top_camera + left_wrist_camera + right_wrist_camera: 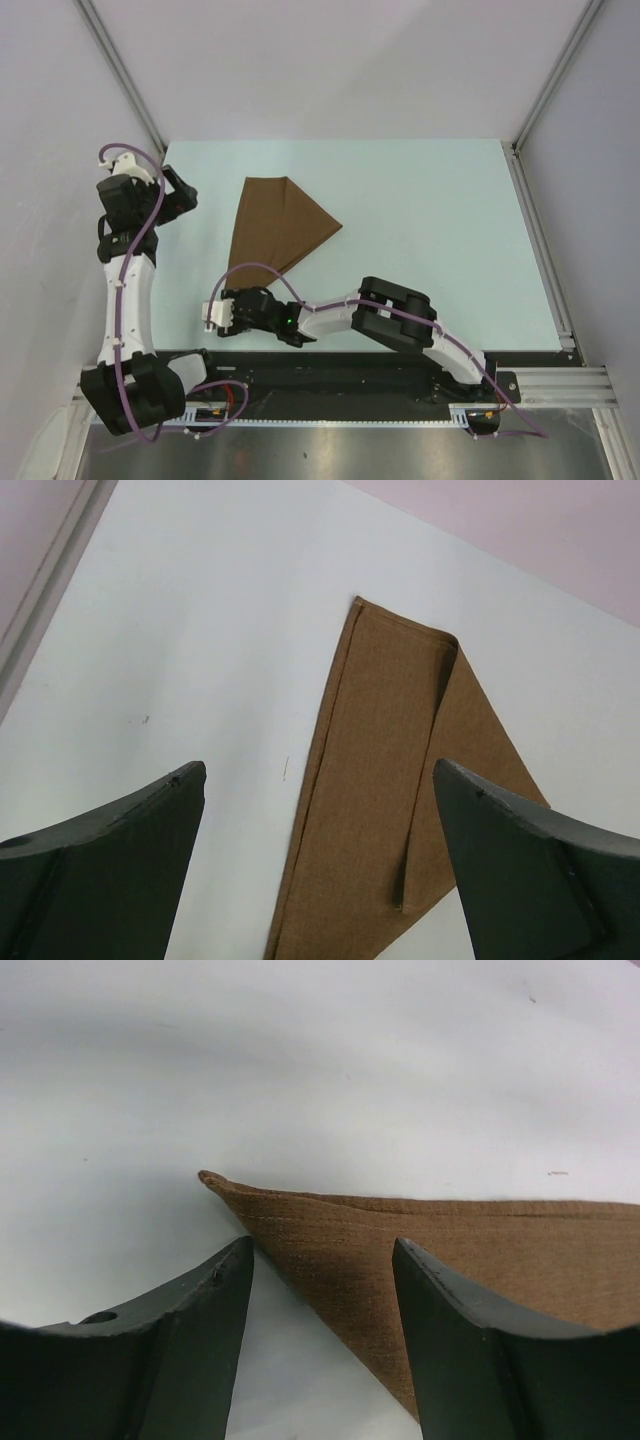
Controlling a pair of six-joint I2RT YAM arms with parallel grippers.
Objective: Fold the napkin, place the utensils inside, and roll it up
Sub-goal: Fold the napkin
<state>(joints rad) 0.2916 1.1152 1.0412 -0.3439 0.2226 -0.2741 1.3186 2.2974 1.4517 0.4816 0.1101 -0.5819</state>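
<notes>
Napkin [277,225] folded, flat on left part of desk [420,240]. Folding step judged underway. Right hand [322,1290] spread at near tip; left hand [320,865] spread, well apart. Next: pinch tip, fold over.

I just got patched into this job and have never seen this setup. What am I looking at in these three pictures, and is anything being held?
The overhead picture looks down on a pale table with two robot arms bolted at its near edge. The other two pictures come from cameras on each wrist; the dark wedges at the bottom are that hand's own fingers.

The only thing I see on the table is the napkin, a brown cloth folded into a long triangle, lying flat.

The left hand is off to the napkin's left, open and holding nothing. The right hand is low by the napkin's narrow near tip, fingers spread, the tip just ahead of them. Nothing is gripped. No utensils show in any view.
</notes>
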